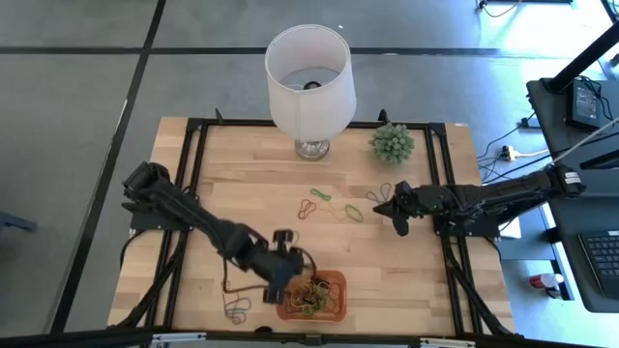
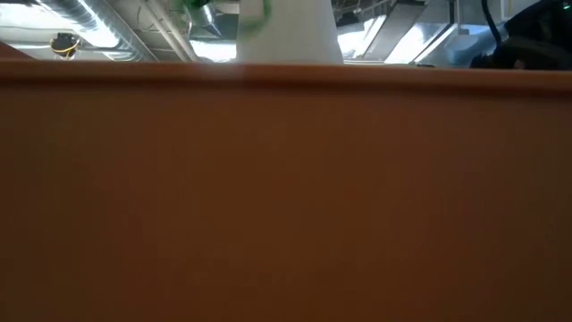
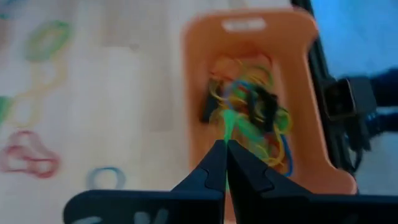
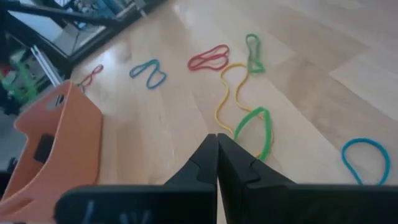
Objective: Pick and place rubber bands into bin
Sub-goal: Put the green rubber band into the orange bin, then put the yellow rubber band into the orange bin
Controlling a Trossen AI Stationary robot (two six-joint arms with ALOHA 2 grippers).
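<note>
Over the bin | left gripper pinched on a green band | right gripper closed, empty, near loose bands | risk: band clings to fingers on release

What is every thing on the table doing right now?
Bin: sits at the table's near edge, with a tangle of rubber bands inside.
Left gripper: above the bin, jaws shut on a green rubber band.
Right gripper: jaws shut, holding nothing, above loose bands.
Loose rubber bands: lying flat on the wood.
Lamp: upright at the back.
Small green plant: upright beside the lamp.
</note>
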